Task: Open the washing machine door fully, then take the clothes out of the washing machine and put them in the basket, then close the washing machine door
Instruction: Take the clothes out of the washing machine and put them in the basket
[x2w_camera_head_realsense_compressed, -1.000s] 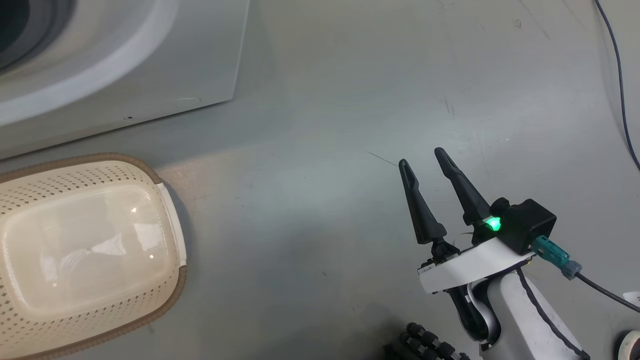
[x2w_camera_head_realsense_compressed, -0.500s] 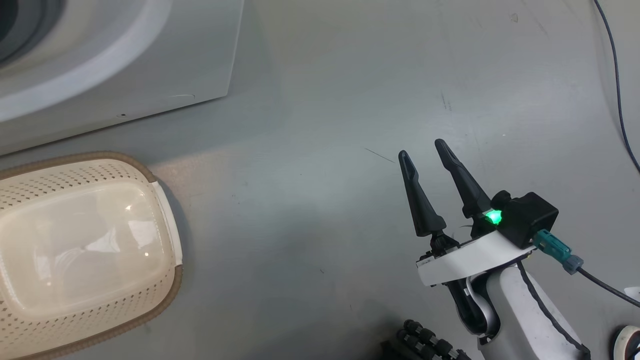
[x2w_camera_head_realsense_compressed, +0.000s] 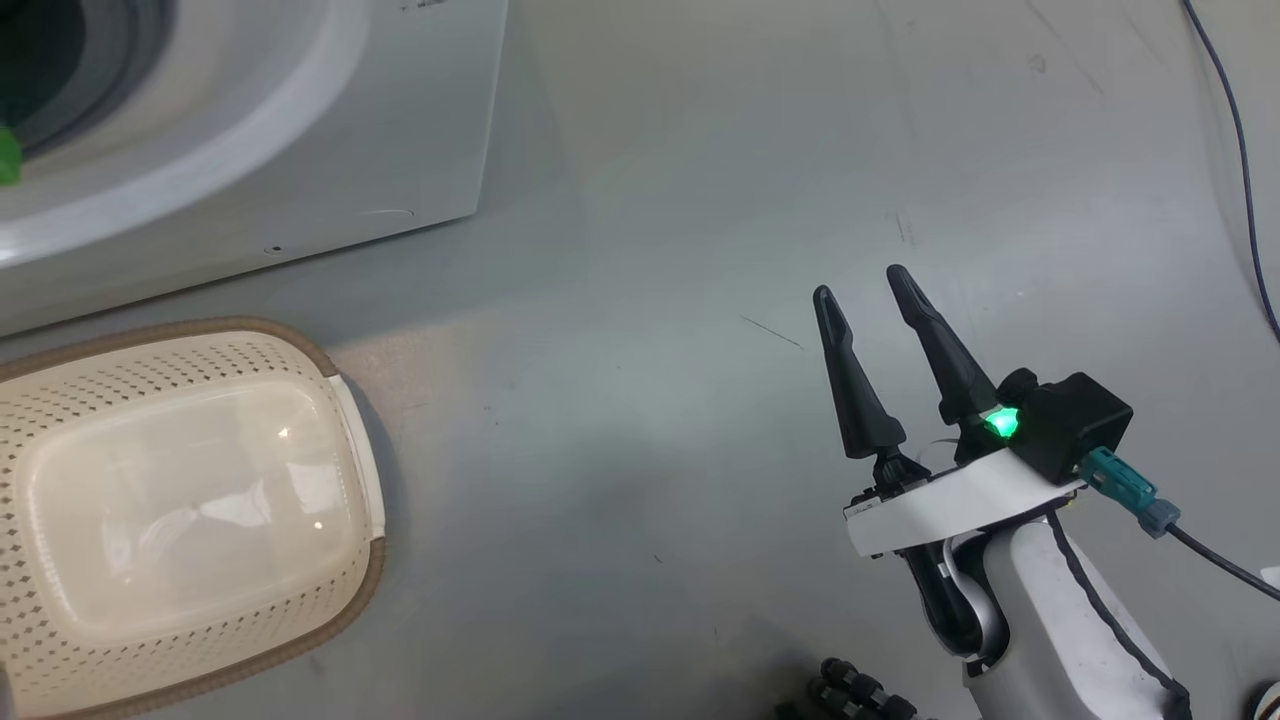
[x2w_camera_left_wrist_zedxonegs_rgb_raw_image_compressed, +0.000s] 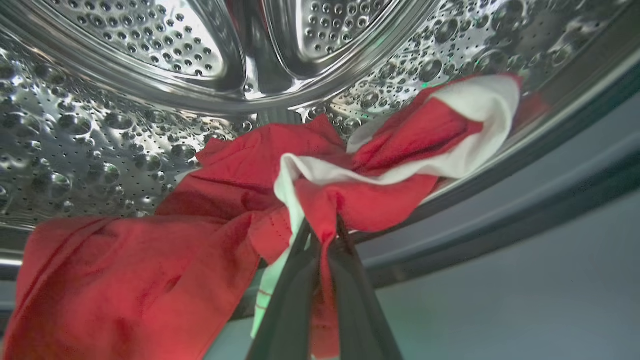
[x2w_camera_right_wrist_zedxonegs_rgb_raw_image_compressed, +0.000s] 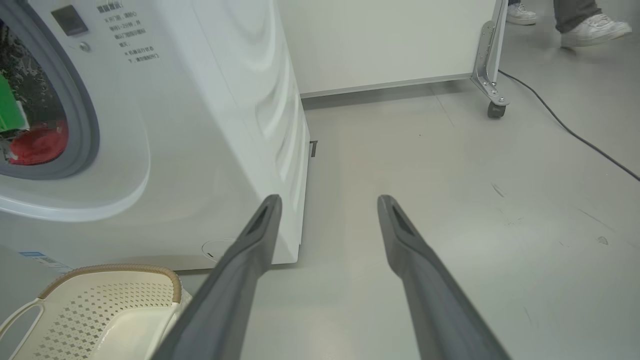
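My left jaws pinch a thin fold of clothes (x2w_camera_left_wrist_zedxonegs_rgb_raw_image_compressed: 225, 175), which may slip out or snag on the lip of the drum (x2w_camera_left_wrist_zedxonegs_rgb_raw_image_compressed: 75, 125); right jaws open.

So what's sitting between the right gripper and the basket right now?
Nothing. In the head view the stretch from the basket to the open right gripper is bare grey floor.

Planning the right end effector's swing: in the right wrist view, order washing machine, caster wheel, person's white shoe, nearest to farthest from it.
1. washing machine, left side.
2. caster wheel, upper right.
3. white shoe, top right corner.
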